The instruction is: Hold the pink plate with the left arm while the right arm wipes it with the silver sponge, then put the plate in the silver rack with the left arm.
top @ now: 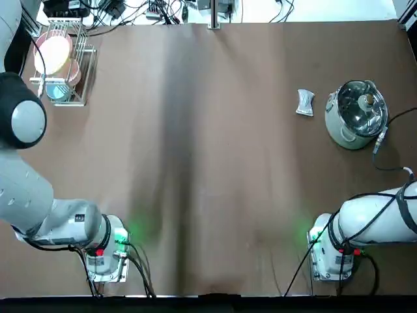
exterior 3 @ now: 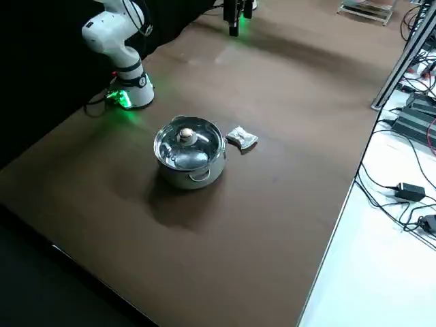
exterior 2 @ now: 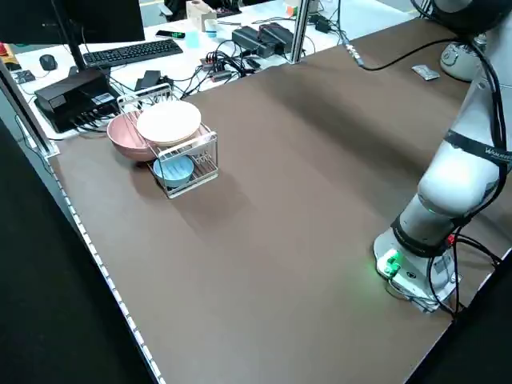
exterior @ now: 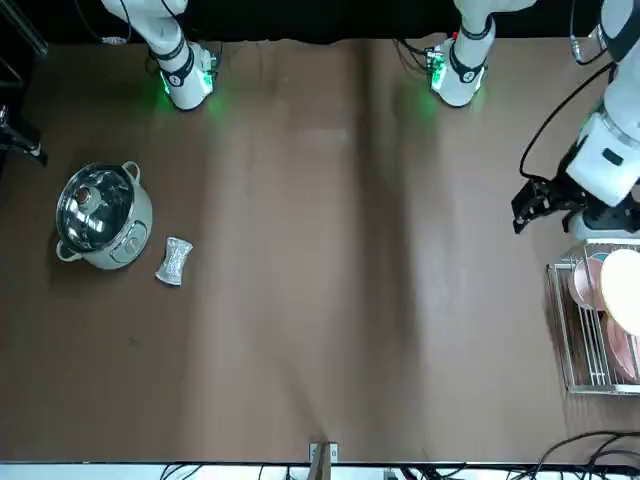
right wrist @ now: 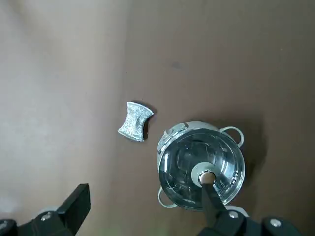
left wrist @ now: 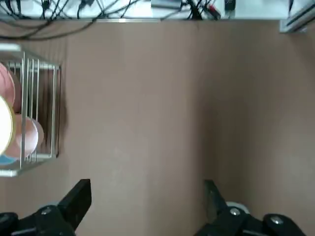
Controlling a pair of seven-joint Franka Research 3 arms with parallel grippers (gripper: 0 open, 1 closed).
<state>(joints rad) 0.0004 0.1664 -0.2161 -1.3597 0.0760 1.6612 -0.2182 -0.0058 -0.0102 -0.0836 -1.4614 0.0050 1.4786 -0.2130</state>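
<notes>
Table (top: 208, 163) carries all the task's things, set well apart at its two far corners. The left arm (top: 26, 189) reaches up toward the rack side. The right arm (top: 374, 218) has its wrist raised over the pot side.

The pot (top: 356, 112), lid on, stands at the far right. The rack (exterior 2: 210, 152) stands at the far left corner and holds several dishes. The pink plate (exterior 2: 126, 138) leans in it at the outer end, touching a pale plate (exterior 2: 168, 122) beside it, with a blue dish (exterior 2: 174, 170) low in the front. The sponge (top: 305, 102) lies flat on the table just beside the pot, held by nothing.

The left gripper (left wrist: 147, 189) hangs above bare table near the rack, fingers spread wide and empty. The right gripper (right wrist: 145, 191) hangs high over the pot and sponge, fingers likewise spread and empty.

The plate in the rack and the sponge lying free fit two stages: a plate waiting to be lifted out and wiped, or one wiped and set back. The pictures do not settle which.

In either case, the risk probably lies at the rack. The dishes crowd together, so a gripper working there would do best to line up with the pink rim alone. It should travel straight along the wires and stay clear of the pale plate. The sponge looks thin and crushable, so it calls for a low, centred pinch
</notes>
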